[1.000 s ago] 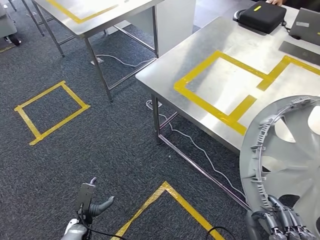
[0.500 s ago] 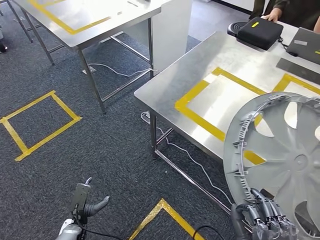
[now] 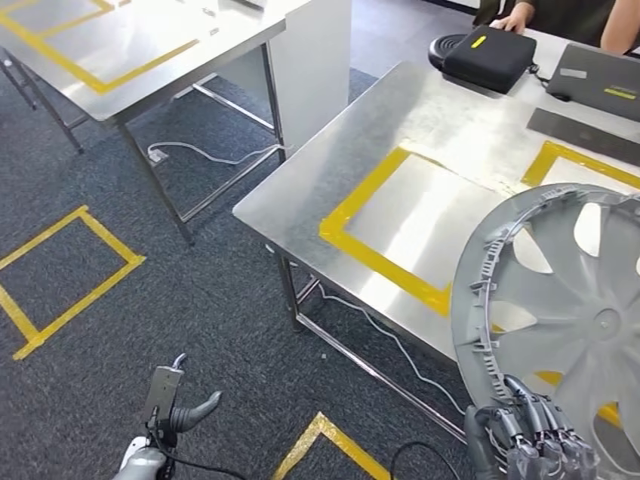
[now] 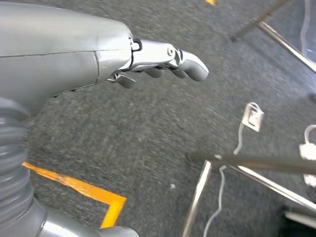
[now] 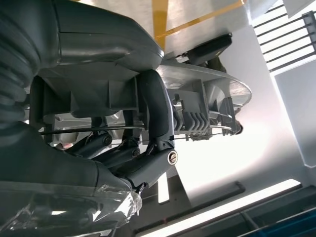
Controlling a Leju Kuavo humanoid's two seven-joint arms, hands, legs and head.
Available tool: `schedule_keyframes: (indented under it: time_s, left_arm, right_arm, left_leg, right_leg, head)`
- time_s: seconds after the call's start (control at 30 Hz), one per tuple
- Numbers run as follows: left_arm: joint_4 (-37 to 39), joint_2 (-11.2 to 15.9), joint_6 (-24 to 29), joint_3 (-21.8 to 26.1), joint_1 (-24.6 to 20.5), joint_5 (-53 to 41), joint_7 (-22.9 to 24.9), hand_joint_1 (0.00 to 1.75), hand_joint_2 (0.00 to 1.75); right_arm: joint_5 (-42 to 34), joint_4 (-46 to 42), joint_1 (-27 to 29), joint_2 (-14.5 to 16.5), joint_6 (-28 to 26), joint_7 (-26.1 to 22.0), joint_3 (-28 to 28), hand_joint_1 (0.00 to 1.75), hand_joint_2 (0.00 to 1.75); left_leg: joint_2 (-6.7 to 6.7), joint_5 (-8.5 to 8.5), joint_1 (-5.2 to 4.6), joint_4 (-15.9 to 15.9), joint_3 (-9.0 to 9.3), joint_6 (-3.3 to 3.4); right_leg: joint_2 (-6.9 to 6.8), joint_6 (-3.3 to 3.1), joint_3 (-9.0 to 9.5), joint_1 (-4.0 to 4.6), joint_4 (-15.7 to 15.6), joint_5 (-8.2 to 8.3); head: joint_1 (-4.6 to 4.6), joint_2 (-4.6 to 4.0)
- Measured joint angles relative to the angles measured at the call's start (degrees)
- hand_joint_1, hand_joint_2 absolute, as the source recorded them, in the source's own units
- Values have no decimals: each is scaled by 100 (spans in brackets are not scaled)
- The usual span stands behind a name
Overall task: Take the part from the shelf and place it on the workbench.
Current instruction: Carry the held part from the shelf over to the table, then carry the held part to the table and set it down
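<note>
My right hand (image 3: 532, 440) clamped the wheel cover's (image 3: 562, 320) near rim, holding it upright over the tabletop's (image 3: 362, 150) near edge; the taped yellow square (image 3: 377, 262) lay just left. My left hand (image 3: 177, 410) hung with its fingers slightly curled, holding nothing.

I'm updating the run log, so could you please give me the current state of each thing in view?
Wheel cover: held upright by its lower rim, above the workbench edge, not yet set down.
Right hand: grips the wheel cover.
Left hand: holds nothing, low over the carpet.
Workbench: yellow-taped rectangle bare.
Black case: closed, a person's hand resting on it.
</note>
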Motion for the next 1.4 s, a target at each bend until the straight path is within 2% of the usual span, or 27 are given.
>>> schedule_keyframes:
  time_s: [0.1, 0.13, 0.17, 0.2, 0.27, 0.33, 0.4, 0.43, 0.5, 0.57, 0.63, 0.67, 0.7, 0.77, 0.8, 0.83, 0.9, 0.97, 1.03, 1.1, 1.13, 1.17, 1.2, 1.27, 1.3, 1.33, 1.4]
  left_arm:
    - [1, -11, 10, 1, 6, -2, 1, 0, 175]
    - [1, -15, 17, 1, 11, -4, 2, 0, 175]
    - [2, -18, 27, 2, 13, -5, 2, 0, 175]
    - [2, -20, 38, 2, 12, -7, 1, 0, 175]
    - [2, -20, 55, 2, 5, -9, 0, 0, 175]
    - [1, -15, 61, 2, -5, -8, -2, 0, 175]
    - [1, -16, 62, 3, -18, -7, -8, 0, 175]
    - [1, -23, 62, 4, -28, -7, -11, 0, 175]
    - [0, -32, 63, 7, -51, -6, -17, 0, 175]
    - [0, -26, 63, 11, -45, -5, -20, 0, 175]
    - [1, -24, 63, 15, -24, -6, -20, 0, 175]
    - [2, -27, 63, 15, -18, -7, -19, 0, 175]
    - [2, -30, 61, 15, -16, -7, -19, 0, 175]
    - [2, -23, 45, 15, -20, -21, -18, 0, 175]
    - [1, -13, 34, 15, -28, -35, -18, 0, 175]
    - [1, -2, 22, 15, -40, -50, -17, 0, 175]
    - [0, 8, 4, 14, -73, -77, -16, 0, 175]
    - [0, 7, -5, 14, -97, -109, -15, 0, 175]
    - [0, 6, -8, 13, -105, -132, -14, 0, 175]
    - [1, 6, -9, 13, -86, -137, -8, 0, 175]
    - [1, 9, -8, 13, -68, -140, -3, 0, 175]
    - [2, 11, -8, 13, -53, -145, 3, 0, 175]
    - [2, 13, -8, 13, -45, -152, 8, 0, 175]
    - [1, 17, -8, 13, -39, -167, 15, 0, 175]
    - [1, 24, -8, 13, -38, -171, 19, 0, 175]
    - [2, 31, -8, 13, -37, -173, 25, 0, 175]
    - [2, 38, -9, 13, -47, -185, 34, 0, 175]
  right_arm:
    - [-8, -8, 10, -6, 0, -5, -3, 175, 175]
    - [-10, -13, 24, -8, 0, -9, -5, 175, 175]
    - [-13, -24, 45, -9, 0, -16, -11, 175, 175]
    - [-18, -43, 70, -10, 0, -28, -20, 175, 175]
    - [-43, -93, 114, -10, 0, -77, -37, 175, 175]
    - [-77, -136, 137, -10, -4, -142, -60, 175, 175]
    - [-122, -162, 162, -10, -11, -196, -85, 175, 175]
    - [-146, -168, 185, -10, -13, -214, -97, 175, 175]
    - [-181, -179, 218, -9, -15, -232, -122, 175, 175]
    - [-190, -186, 209, -8, -15, -240, -146, 175, 175]
    - [-192, -185, 199, -8, -15, -244, -165, 175, 175]
    - [-196, -185, 202, -8, -15, -245, -170, 175, 175]
    - [-208, -184, 205, -8, -15, -251, -174, 175, 175]
    - [-249, -174, 199, -8, -5, -287, -174, 175, 175]
    - [-266, -161, 190, -9, 14, -314, -173, 175, 175]
    - [-273, -144, 180, -10, 44, -337, -171, 175, 175]
    - [-270, -101, 162, -17, 130, -358, -167, 175, 175]
    - [-266, -55, 156, -26, 210, -356, -162, 175, 175]
    - [-262, -12, 136, -39, 260, -346, -156, 175, 175]
    - [-257, 31, 98, -50, 313, -330, -151, 175, 175]
    - [-257, 53, 84, -55, 349, -317, -145, 175, 175]
    - [-258, 75, 76, -62, 394, -302, -135, 175, 175]
    - [-261, 97, 72, -70, 435, -286, -124, 175, 175]
    - [-269, 132, 65, -87, 492, -258, -93, 175, 175]
    - [-272, 148, 55, -96, 507, -250, -78, 175, 175]
    - [-276, 159, 45, -108, 528, -240, -62, 175, 175]
    - [-312, 180, 11, -138, 610, -208, -21, 175, 175]
  left_leg:
    - [-121, -371, 28, 972, -594, -55]
    - [-133, -377, 29, 1150, -747, -49]
    - [-153, -273, 26, 1143, -808, -31]
    - [-191, -64, 19, 934, -765, -5]
    - [-385, 413, 9, 231, -506, 63]
    - [-564, 564, 12, -293, -299, 114]
    - [-546, 538, 14, -450, -224, 136]
    - [-488, 572, 18, -484, -193, 142]
    - [-369, 592, 34, -584, -117, 173]
    - [-245, 573, 38, -617, -69, 195]
    - [-108, 542, 48, -612, -47, 191]
    - [-48, 526, 60, -607, -35, 177]
    - [-1, 509, 76, -598, -20, 154]
    - [63, 448, 97, -557, 13, 72]
    - [84, 399, 95, -535, 25, 26]
    - [105, 345, 86, -521, 38, -19]
    - [131, 264, 83, -531, 78, -86]
    - [81, 218, 114, -478, 108, -148]
    - [-48, 54, 132, -38, -99, -187]
    - [-138, -190, 129, 765, -606, -191]
    - [-155, -222, 128, 1076, -853, -184]
    - [-168, -137, 124, 1203, -1020, -170]
    - [-180, 74, 117, 1103, -1073, -148]
    - [-202, 698, 88, 407, -917, -91]
    - [-214, 887, 69, 52, -796, -63]
    - [-222, 967, 51, -191, -702, -41]
    - [-222, 838, 35, -371, -581, 15]
  right_leg:
    - [198, -29, 25, -5, -13, -15]
    - [270, -36, 35, 1, -13, -25]
    - [343, -41, 50, 6, -13, -35]
    - [418, -41, 72, 8, -13, -47]
    - [557, -30, 113, 5, -15, -71]
    - [685, 6, 98, -16, -17, -87]
    - [810, 75, 60, -48, -44, -93]
    - [786, 105, 55, -53, -43, -108]
    - [486, 162, -42, -36, 169, -261]
    - [140, 226, -354, -47, 819, -598]
    - [52, 307, -682, -94, 1417, -794]
    - [33, 351, -715, -120, 1449, -738]
    - [6, 398, -632, -149, 1257, -581]
    - [-79, 490, -234, -207, 485, -210]
    - [-102, 487, -55, -227, 166, -112]
    - [-112, 458, 56, -237, -21, -89]
    - [-72, 329, 84, -218, -70, -156]
    - [-30, 226, 148, -209, -82, -194]
    - [8, 146, 278, -214, -95, -231]
    - [45, 102, 381, -197, -95, -307]
    - [75, 93, 441, -187, -95, -361]
    - [107, 92, 514, -180, -95, -423]
    - [140, 98, 605, -177, -95, -495]
    - [189, 123, 788, -181, -104, -658]
    - [216, 146, 860, -177, -114, -745]
    - [239, 174, 920, -175, -153, -815]
    - [270, 250, 1073, -169, -236, -825]
  head:
    - [-17, 0]
    - [-17, 0]
    - [-16, 0]
    - [-15, 0]
    - [-12, 0]
    - [-13, 0]
    - [-22, 0]
    - [-21, 0]
    - [-7, 0]
    - [6, 0]
    - [6, 0]
    - [6, 0]
    - [8, 0]
    - [11, 0]
    - [9, 0]
    - [-2, 0]
    - [-29, 0]
    - [-50, 1]
    - [-79, 1]
    - [-99, 0]
    - [-99, 0]
    - [-101, 0]
    - [-102, 0]
    - [-103, 0]
    - [-105, 0]
    - [-108, 0]
    - [-113, 0]
